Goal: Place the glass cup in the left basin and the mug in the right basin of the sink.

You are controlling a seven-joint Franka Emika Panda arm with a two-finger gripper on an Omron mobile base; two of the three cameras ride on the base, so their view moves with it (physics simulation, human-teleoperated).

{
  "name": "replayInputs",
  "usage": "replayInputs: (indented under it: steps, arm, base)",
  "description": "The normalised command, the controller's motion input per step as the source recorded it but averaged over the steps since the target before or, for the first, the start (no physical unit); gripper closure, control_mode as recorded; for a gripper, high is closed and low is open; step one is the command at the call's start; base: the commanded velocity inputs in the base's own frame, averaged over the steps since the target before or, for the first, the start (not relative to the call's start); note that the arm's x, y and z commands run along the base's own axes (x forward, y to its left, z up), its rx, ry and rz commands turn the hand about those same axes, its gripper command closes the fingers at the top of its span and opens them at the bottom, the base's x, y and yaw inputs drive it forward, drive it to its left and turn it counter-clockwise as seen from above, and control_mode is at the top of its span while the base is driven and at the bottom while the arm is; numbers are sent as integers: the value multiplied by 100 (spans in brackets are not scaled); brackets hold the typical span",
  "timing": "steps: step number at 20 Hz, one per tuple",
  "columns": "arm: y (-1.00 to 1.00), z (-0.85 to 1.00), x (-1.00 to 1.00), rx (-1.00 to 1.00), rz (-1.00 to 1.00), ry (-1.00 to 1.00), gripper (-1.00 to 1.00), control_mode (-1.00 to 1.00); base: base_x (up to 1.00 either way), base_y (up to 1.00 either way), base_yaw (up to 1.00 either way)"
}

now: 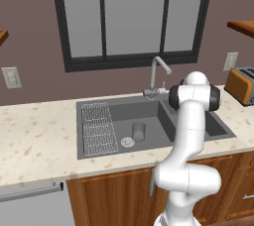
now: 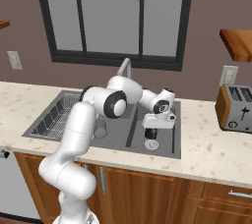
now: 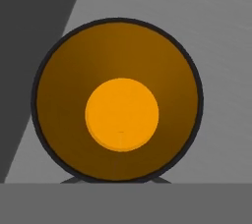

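Pincer (image 2: pixel 151 133) pinching the mug (image 3: pixel 118 102) right below me, above the right basin (image 2: pixel 170 132); next I should lower and let go.

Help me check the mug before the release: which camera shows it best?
The hand view: it looks straight down into the mug, black rim and orange inside. The right base view shows it small and dark under the gripper, over the right basin. In the left base view the arm covers it.
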Motion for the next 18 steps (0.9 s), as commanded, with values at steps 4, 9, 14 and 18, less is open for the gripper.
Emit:
replayInputs:
  steps: [4, 9, 14, 18]
  arm:
    - [0, -35, 0, 0, 0, -5, 100, -100]
    - [1, -26, 3, 0, 0, -3, -100, -100]
    - [1, -14, 0, 0, -1, 0, -100, -100]
    - [3, 0, 0, 0, -6, -1, -100, -100]
  base:
    - [0, 0, 0]
    - [0, 0, 0]
    - [0, 0, 0]
    - [0, 0, 0]
